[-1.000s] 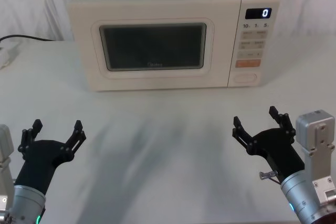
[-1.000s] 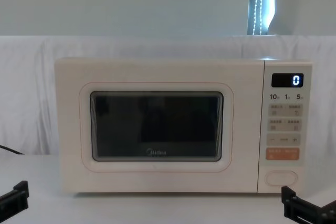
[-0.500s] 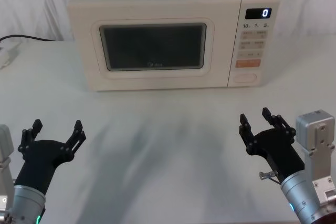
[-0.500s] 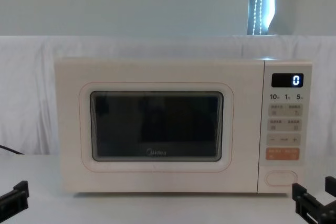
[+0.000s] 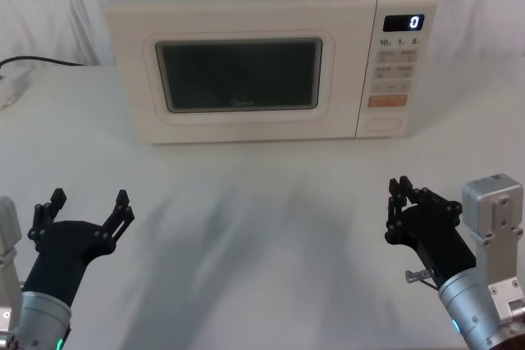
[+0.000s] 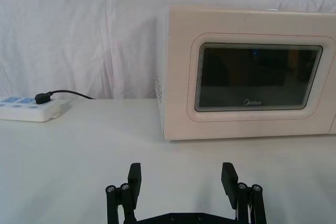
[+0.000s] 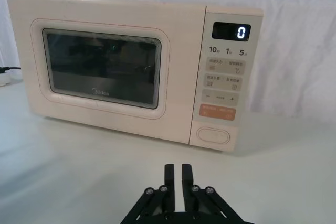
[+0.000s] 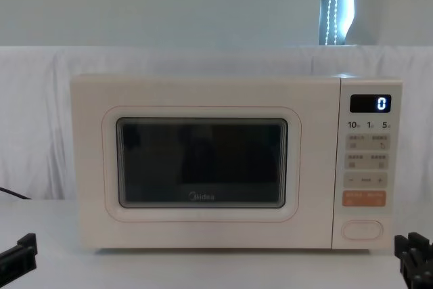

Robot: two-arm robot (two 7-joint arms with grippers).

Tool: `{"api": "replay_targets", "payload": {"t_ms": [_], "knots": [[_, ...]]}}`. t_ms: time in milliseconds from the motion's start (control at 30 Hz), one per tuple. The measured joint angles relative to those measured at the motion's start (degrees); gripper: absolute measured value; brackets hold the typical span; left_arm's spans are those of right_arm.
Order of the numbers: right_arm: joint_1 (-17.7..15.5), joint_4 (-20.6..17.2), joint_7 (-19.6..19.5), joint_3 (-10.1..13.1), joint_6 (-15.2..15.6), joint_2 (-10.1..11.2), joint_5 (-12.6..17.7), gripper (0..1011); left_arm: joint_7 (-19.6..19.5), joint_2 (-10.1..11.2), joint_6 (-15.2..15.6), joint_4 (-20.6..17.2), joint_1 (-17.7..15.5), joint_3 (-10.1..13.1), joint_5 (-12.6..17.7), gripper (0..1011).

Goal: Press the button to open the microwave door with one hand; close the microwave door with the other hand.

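Squarely at the back of the white table [image 5: 271,227] stood the microwave [image 5: 246,6], its front turned toward the robot. The microwave door [image 5: 238,133] lay flush and closed across most of that front, with the narrow control panel [image 5: 398,55] to its right, a lit "0" at the top. At the foot of that panel, under the orange key [image 5: 387,101], sat the button [image 5: 385,123], a wide cream oval whose long axis ran level, side to side.

What the press turned on was the line from the right gripper [image 5: 400,202] to that button. The gripper hung over the near right of the table, well apart from the microwave, and the button lay ahead of it and slightly toward the robot's left, raised above the tabletop on the upright front face. In the right wrist view the right gripper [image 7: 176,174] pointed forward with its two fingers brought together, almost touching and holding nothing, and the button [image 7: 213,135] showed just off their line. That closed tip seemed suited to a poke straight forward.

The left gripper [image 5: 86,206] hung over the near left, spread wide and empty, facing the door's left part. It was much the farther from the button, so the right arm seemed the one to press.
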Motion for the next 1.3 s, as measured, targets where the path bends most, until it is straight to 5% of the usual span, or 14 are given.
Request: {"api": "replay_targets", "payload": {"t_ms": [167, 667, 967, 1300], "knots": [[0.0, 0.0, 0.0, 0.0, 0.0, 0.0, 0.0, 2, 0.0, 0.0, 0.0, 0.0, 0.0, 0.0, 0.0, 1001], [0.1, 0.0, 0.2, 0.1, 0.1, -0.1, 0.0, 0, 0.0, 0.0, 0.0, 0.0, 0.0, 0.0, 0.0, 1001], [3.0, 1.6, 2.7, 1.8, 3.8, -1.9, 1.0, 0, 0.0, 0.0, 0.0, 0.0, 0.0, 0.0, 0.0, 1001], [8.7, 7.4, 6.3, 4.3, 5.3, -4.2, 2.9, 0, 0.0, 0.0, 0.0, 0.0, 0.0, 0.0, 0.0, 1001]]}}
